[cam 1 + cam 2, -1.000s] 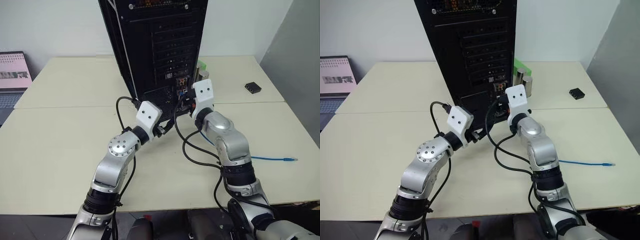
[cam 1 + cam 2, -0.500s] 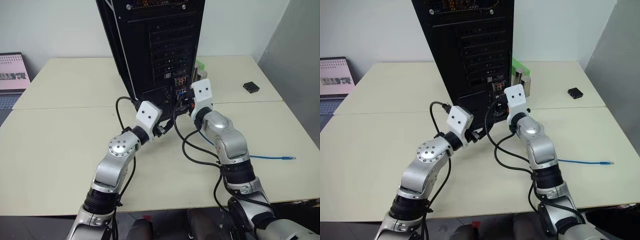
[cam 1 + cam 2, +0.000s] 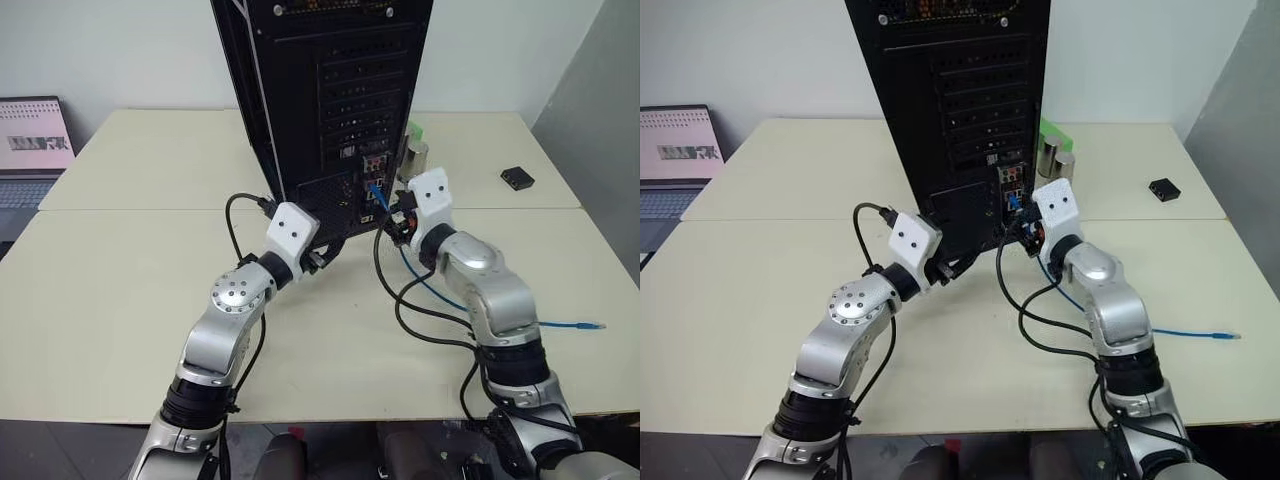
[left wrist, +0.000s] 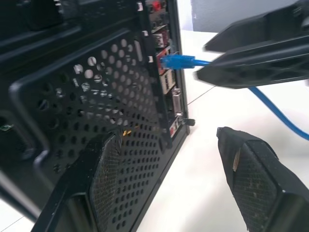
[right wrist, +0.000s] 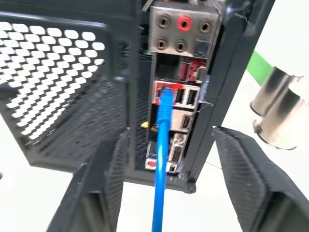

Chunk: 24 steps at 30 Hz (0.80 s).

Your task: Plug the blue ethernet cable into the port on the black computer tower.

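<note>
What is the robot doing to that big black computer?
The robot is plugging a blue cable into the back of the black computer tower. The plug sits in a port on the connector panel. The right gripper is open with the cable running between its fingers, not squeezed. The left gripper is open too, one finger against the tower's mesh back. The cable's other end lies loose on the table.

we see the left pincer [image 4: 183,179] with its fingers [image 4: 251,179] spread wide, one against the perforated panel of the black computer tower [image 4: 87,82]. the blue ethernet cable [image 4: 181,61] sits plugged into the port [image 4: 159,62], trailing over the pale counter [image 4: 203,159]. the right pincer [image 4: 256,53] hovers beside the cable.
</note>
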### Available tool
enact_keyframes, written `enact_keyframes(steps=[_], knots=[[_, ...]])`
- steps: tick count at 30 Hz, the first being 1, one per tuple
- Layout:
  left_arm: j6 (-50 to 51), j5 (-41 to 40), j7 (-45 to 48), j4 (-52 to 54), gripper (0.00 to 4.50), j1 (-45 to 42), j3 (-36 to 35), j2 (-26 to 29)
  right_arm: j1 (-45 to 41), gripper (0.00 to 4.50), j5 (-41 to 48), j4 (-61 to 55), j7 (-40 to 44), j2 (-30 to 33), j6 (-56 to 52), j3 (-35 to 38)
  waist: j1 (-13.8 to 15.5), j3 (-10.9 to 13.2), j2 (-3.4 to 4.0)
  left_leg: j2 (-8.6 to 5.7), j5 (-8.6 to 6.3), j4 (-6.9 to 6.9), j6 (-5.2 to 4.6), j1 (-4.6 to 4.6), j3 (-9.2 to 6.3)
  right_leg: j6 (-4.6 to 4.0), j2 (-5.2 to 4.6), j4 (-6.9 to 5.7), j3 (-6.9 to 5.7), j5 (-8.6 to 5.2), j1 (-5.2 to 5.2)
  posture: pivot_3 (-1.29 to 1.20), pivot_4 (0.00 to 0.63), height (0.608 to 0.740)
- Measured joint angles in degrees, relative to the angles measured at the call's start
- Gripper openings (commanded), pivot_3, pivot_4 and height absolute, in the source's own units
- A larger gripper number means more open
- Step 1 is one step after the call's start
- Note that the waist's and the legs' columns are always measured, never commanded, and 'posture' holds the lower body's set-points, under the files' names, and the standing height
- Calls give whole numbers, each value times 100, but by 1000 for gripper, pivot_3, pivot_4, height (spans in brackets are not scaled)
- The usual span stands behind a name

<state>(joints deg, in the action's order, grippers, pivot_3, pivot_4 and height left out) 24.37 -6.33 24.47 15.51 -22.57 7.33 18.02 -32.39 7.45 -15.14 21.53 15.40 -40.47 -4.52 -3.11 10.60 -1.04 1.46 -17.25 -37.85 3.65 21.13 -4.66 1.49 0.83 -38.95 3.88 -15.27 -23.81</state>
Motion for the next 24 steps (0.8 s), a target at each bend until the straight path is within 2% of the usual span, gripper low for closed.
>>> enact_keyframes(steps=[4, 6, 9, 14, 24], knots=[[174, 0, 35, 8, 3327, -34, 15, 80, 197, 4488, 304, -450, 526, 541, -155, 122, 3, 1, 0, -1, 0, -2, 0, -1, 2, 1, 3, 0, 2, -1, 2, 0, 150, 740], [358, 16, 71, 57, 3327, -69, -8, 264, 462, 4488, 643, -776, 1130, 1135, -141, 283, 19, 4, -3, 0, 0, -1, -1, -1, -1, 1, 3, 6, -3, -1, 5, 0, 150, 740], [549, 21, 150, 62, 3327, -140, -63, 441, 726, 4488, 969, -914, 1727, 1655, 53, 597, 37, 6, -6, -3, 0, -2, -1, -2, 2, 2, 2, 8, -1, -1, 8, 0, 150, 740], [632, -75, 465, 162, 3327, -236, -83, 596, 876, 4488, 1388, -895, 2258, 1985, 347, 964, 29, 7, -7, 1, 0, -2, -1, -10, 6, 3, 7, 6, 4, -1, 11, 0, 150, 740], [662, -405, 843, 255, 3327, -262, -112, 740, 862, 4488, 1795, -708, 2467, 2045, 572, 1218, 49, 7, -7, 0, 0, -3, -1, -11, 5, 2, 6, 6, 4, -1, 13, 0, 150, 740]])
